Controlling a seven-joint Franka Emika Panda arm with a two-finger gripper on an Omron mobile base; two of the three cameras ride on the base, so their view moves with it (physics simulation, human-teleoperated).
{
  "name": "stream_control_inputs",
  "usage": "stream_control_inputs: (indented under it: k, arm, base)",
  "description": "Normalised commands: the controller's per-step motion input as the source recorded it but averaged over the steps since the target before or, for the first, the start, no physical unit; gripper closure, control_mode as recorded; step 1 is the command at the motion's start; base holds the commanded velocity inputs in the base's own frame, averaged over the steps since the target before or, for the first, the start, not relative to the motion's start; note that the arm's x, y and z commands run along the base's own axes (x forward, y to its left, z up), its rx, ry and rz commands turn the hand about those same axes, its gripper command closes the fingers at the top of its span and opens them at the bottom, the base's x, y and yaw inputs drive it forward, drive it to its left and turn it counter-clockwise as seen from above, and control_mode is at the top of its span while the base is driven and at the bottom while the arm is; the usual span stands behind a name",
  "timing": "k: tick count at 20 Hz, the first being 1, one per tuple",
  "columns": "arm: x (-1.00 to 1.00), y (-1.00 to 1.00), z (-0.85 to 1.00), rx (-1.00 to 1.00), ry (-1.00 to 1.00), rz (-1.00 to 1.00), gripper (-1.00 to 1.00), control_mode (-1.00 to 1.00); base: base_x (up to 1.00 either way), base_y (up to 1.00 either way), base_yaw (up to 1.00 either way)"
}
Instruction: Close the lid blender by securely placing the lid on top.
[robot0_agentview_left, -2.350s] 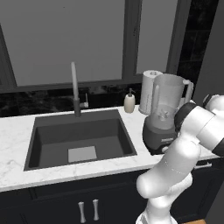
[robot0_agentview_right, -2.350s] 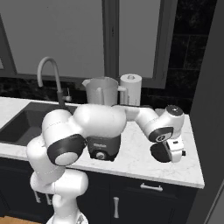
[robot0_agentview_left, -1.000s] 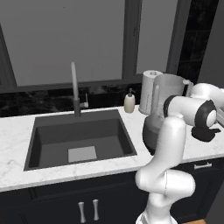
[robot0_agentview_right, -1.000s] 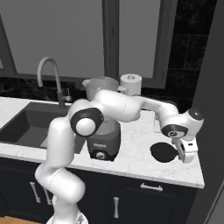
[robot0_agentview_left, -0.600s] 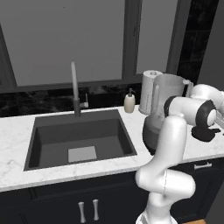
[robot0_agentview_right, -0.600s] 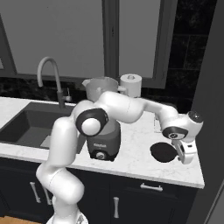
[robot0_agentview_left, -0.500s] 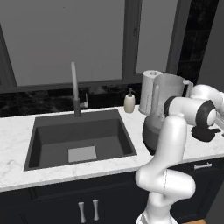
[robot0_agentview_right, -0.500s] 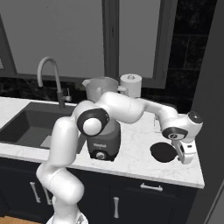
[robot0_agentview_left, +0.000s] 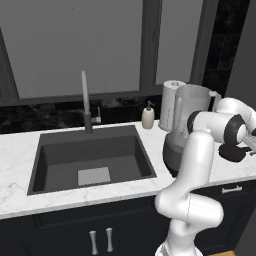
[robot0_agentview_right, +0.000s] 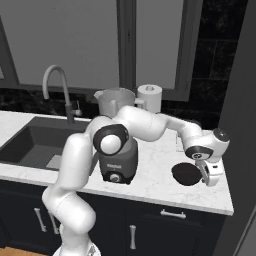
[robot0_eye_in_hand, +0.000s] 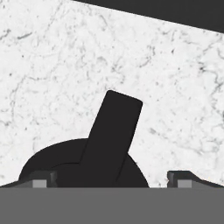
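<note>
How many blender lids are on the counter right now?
1. The lid lies flat on the marble counter, right of the blender, under the open gripper. None seen elsewhere.

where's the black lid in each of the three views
Left base view: the lid lies at the far right on the counter, partly behind the arm.
Right base view: right of centre, flat on the counter beside the claw.
Hand view: bottom centre, its tab pointing up.
Shared landmark: the white marble counter.
</note>
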Motion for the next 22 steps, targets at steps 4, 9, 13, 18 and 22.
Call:
stream_control_inputs:
  k: [4, 9, 13, 18, 22]
  arm:
    - [0.21, -0.01, -0.12, 0.00, 0.00, 0.00, -1.00, -1.00]
    - [0.19, -0.09, -0.13, 0.00, 0.00, 0.00, -1.00, -1.00]
    - [0.16, -0.11, -0.14, 0.00, 0.00, 0.00, -1.00, -1.00]
    - [0.14, -0.09, -0.15, 0.00, 0.00, 0.00, -1.00, -1.00]
    - [0.14, -0.05, -0.18, 0.00, 0.00, 0.00, -1.00, -1.00]
  base:
    - [0.00, 0.00, 0.00]
    - [0.00, 0.00, 0.00]
    - [0.00, 0.00, 0.00]
    - [0.00, 0.00, 0.00]
    - [0.00, 0.00, 0.00]
